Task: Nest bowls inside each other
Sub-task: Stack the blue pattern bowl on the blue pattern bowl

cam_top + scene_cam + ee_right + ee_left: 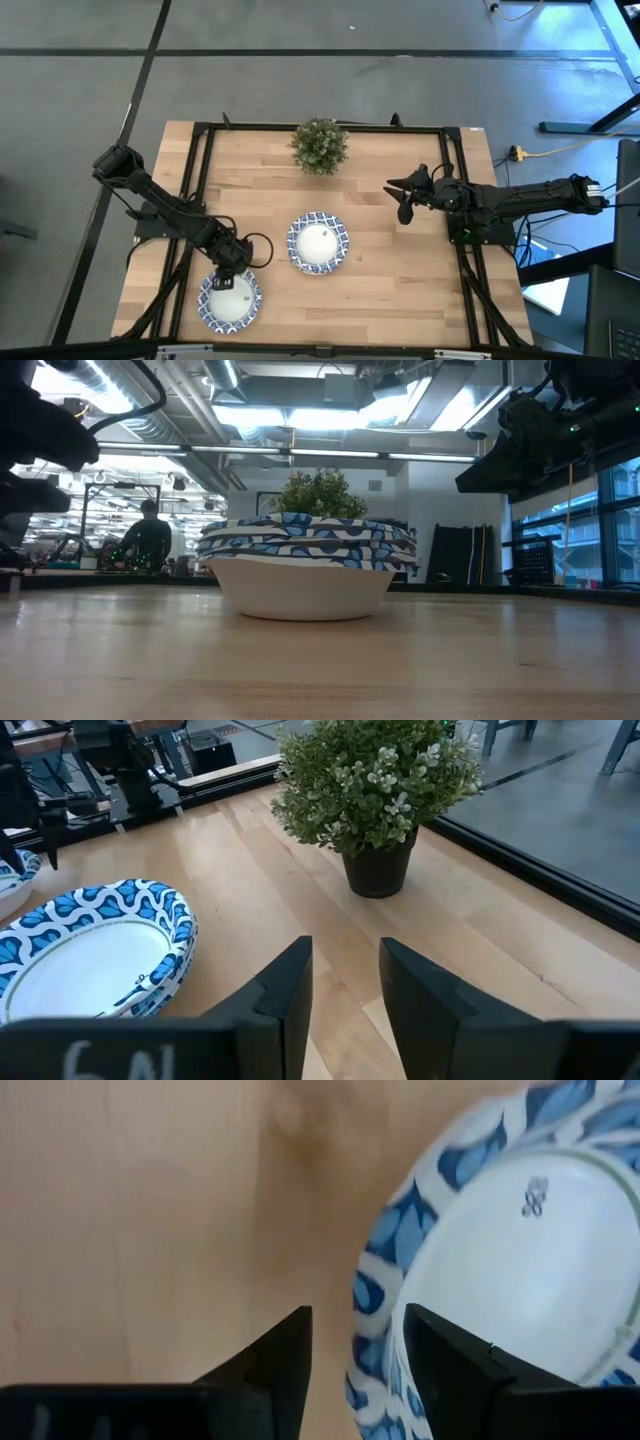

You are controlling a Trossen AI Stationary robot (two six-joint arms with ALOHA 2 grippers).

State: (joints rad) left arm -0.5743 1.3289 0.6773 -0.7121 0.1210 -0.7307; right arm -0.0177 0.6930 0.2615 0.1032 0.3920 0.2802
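A single bowl [230, 300], white inside with a blue-and-white rim, rests on its base near the table's near left corner. My left gripper [230, 268] points down over that bowl's far rim [372, 1330], open. One finger is outside the rim and one [440, 1360] is over the bowl's inside. A stack of several nested bowls [318, 243] stands at the table's middle and shows in the low view [305, 565]. My right gripper [400, 198] is open and empty above the table, right of the stack. My left gripper stands astride the single bowl's far rim [372, 1330] from above, one finger inside the bowl and one outside. Bare wood shows between the outer finger [290, 1350] and the rim. I cannot tell whether the inner finger touches the bowl, which lies flat on the table.
A small green potted plant [320, 146] stands at the middle of the table's far edge, also in the right wrist view [375, 790]. A black frame [200, 150] runs around the tabletop. Bare wood lies right of the stack. A person [148, 535] is far behind.
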